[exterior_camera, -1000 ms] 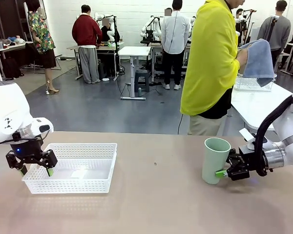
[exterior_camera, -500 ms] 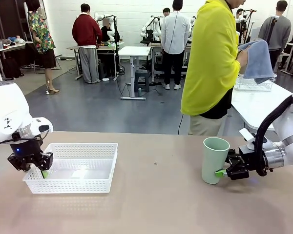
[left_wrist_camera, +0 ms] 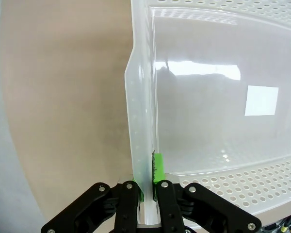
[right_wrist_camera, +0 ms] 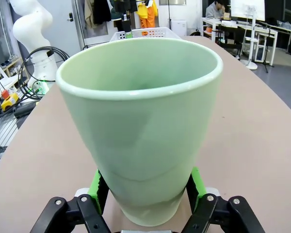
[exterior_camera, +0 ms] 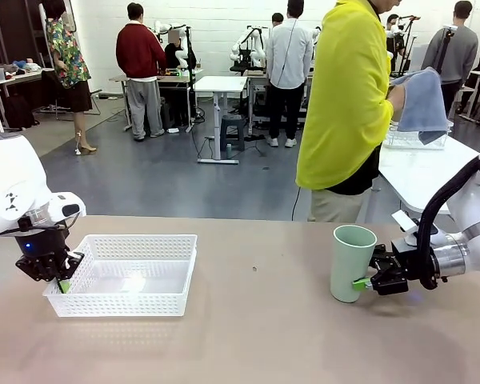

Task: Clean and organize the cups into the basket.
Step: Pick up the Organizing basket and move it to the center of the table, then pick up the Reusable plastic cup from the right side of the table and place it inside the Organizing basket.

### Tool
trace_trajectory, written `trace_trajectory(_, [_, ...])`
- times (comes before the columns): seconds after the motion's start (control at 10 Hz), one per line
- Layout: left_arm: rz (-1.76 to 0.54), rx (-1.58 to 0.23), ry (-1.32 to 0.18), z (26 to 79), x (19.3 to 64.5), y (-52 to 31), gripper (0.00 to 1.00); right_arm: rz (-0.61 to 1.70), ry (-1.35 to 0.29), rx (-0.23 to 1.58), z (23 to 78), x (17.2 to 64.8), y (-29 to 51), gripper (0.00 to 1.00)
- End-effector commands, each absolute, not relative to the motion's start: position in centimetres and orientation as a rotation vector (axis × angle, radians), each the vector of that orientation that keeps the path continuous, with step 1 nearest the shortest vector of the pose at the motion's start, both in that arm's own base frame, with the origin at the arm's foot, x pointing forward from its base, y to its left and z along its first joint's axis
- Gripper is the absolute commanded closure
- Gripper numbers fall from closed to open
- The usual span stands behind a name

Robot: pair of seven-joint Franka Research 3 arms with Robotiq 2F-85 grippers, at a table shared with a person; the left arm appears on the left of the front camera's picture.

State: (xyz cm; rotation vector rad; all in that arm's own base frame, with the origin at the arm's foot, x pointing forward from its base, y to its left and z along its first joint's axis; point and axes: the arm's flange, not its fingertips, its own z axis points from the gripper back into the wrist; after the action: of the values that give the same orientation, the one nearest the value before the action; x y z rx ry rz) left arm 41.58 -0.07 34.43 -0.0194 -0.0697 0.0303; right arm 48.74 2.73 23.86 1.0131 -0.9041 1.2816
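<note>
Left claw (exterior_camera: pixel 60 282): pressed together on the thin short-end wall of the white basket (exterior_camera: pixel 136 238), one green pad inside and one outside; the left wrist view showed the same pinch, left claw (left_wrist_camera: pixel 148 182) on the basket (left_wrist_camera: pixel 140 121) wall
Right claw (exterior_camera: pixel 357 282): clamped low on the mint cup (exterior_camera: pixel 352 260), near its base, at the right side of the tabletop (exterior_camera: pixel 256 336); the right wrist view showed the right claw (right_wrist_camera: pixel 148 189) with a pad on either side of the mint cup (right_wrist_camera: pixel 140 121)
Where things sat: basket on the left of the tabletop, cup well apart from it on the right
Risk, basket: the latticed wall looked flexible, so a pull or lift from that single end could bend it, let it slip from the pads, or tilt the far end down
Risk, cup: a grip so far below the wide mouth probably left it top-heavy; a fast swing could pivot the smooth wall between the pads
Risk, placing: the basket was shallow, so a cup stood upright inside could topple
Cup axis: long axis vertical, mouth up, narrow end down; whether the base touched the tabletop I could not tell
Basket axis: long side ran left to right in the front view, open face up
Far side: a person (exterior_camera: pixel 344 104) held a grey-blue cloth (exterior_camera: pixel 422 100)
</note>
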Motion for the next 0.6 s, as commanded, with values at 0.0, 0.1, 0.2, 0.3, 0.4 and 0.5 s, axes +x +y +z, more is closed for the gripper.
trace_trajectory(0.0, [0.013,-0.024,-0.078,34.3,41.0,0.3,1.0,1.25,-0.905,1.036,23.7,49.4,2.6,0.78])
trace_trajectory(0.1, [0.017,-0.02,-0.072,34.2,41.1,0.3,1.0,1.255,-0.914,1.038,24.3,48.9,2.5,0.78])
trace_trajectory(0.2, [0.03,-0.024,-0.076,34.3,41.3,0.2,1.0,1.245,-0.935,1.014,25.7,47.9,2.2,1.0])
trace_trajectory(0.3, [0.055,-0.027,-0.063,34.7,41.6,0.2,1.0,1.243,-0.965,1.015,28.0,46.7,1.8,0.77])
trace_trajectory(0.4, [0.059,-0.036,-0.064,35.5,41.7,0.1,1.0,1.235,-0.994,0.988,30.6,44.9,1.7,0.77])
trace_trajectory(0.5, [0.059,-0.035,-0.091,37.0,41.5,0.1,1.0,1.228,-0.998,0.973,33.1,43.3,1.6,0.77])
